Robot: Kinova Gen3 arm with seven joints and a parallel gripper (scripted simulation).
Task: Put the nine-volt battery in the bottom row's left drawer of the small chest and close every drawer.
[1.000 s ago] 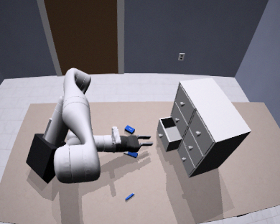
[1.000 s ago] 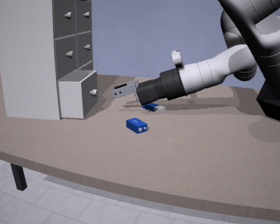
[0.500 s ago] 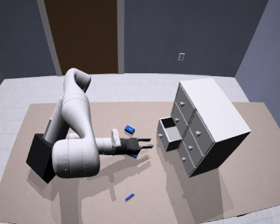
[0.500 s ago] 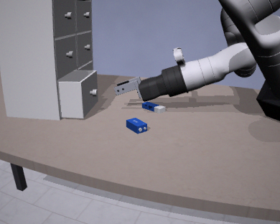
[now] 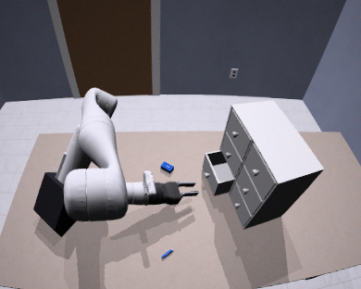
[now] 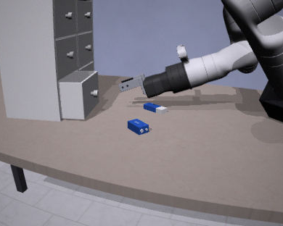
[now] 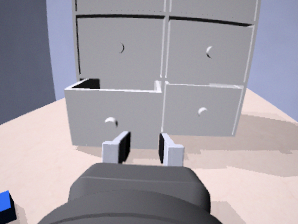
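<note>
The nine-volt battery (image 5: pixel 168 167) (image 6: pixel 137 127) (image 7: pixel 5 203) lies on the surface (image 5: pixel 317 236) (image 6: pixel 208 163) (image 7: pixel 270 192), outside the chest (image 5: pixel 275 134) (image 6: pixel 30 65) (image 7: pixel 165 60). Seen from above, the chest stands at about two o'clock from the pincer's tips. The arm (image 5: pixel 96 139) (image 6: pixel 215 65) reaches towards it from nine o'clock.

The bottom left drawer (image 5: pixel 222 187) (image 6: pixel 72 99) (image 7: pixel 135 120) is already partly out and looks level; the other fronts look closed. Its tray is open to the top, so I judge the opening step done and fetching the battery the step in hand.

The pincer (image 5: pixel 196 188) (image 6: pixel 122 87) (image 7: pixel 144 142) stands a little over half open, has hold of nothing, and is apart from the drawer front. From its tips, the battery is at about ten o'clock in the top view.

The next move calls for backing off towards nine o'clock, away from the knob, then turning the fingers down over the battery and straddling its narrower sides. They may need to spread more first. After that come the lift, the drop into the tray and a gentle push shut.

Two smaller things should stay put: the blue-and-white block (image 6: pixel 154 108), near the battery, and the blue stick (image 5: pixel 168 253), at seven o'clock from the tips. A low swing could knock the block.
</note>
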